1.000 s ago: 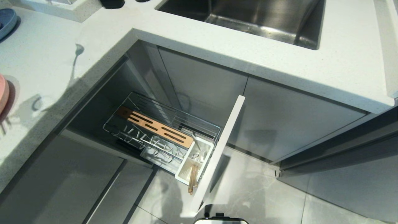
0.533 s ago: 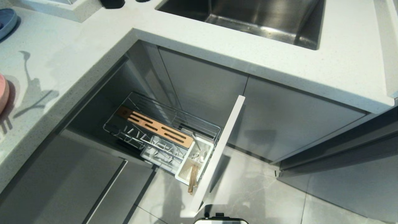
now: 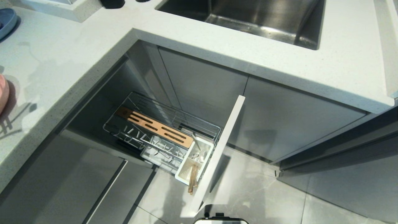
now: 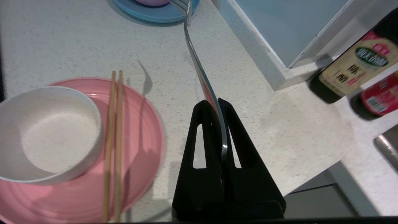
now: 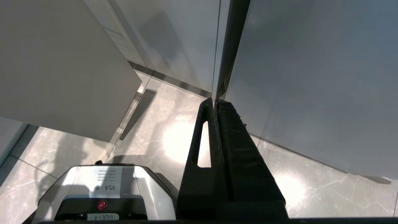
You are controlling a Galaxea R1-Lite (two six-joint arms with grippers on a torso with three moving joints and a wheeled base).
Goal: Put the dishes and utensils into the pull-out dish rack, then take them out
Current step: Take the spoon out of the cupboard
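Observation:
My left gripper [image 4: 214, 101] is shut on the handle of the slim metal spoon [image 4: 199, 65], held above the white counter [image 4: 255, 124]; the spoon's far end reaches over a blue plate [image 4: 155, 12]. Beside it the pink plate [image 4: 140, 130] carries the cream-white bowl [image 4: 46, 133] and a pair of chopsticks [image 4: 113, 140] lying across it. In the head view only the plate's edge [image 3: 2, 93] shows. The pull-out dish rack [image 3: 161, 127] stands pulled out, with another wooden pair [image 3: 192, 180] in its white utensil cup [image 3: 194, 160]. My right gripper [image 5: 215, 100] hangs shut over the floor.
The steel sink [image 3: 248, 15] sits at the back of the counter. Two sauce bottles [image 4: 357, 62] stand by the counter's raised ledge. The rack's pale cabinet front [image 3: 217, 152] juts out over the floor tiles. My base [image 5: 102, 193] is below the right gripper.
The shadow of the gripper and spoon has slid left across the counter and nearly left the head view. The rack and its contents have not moved.

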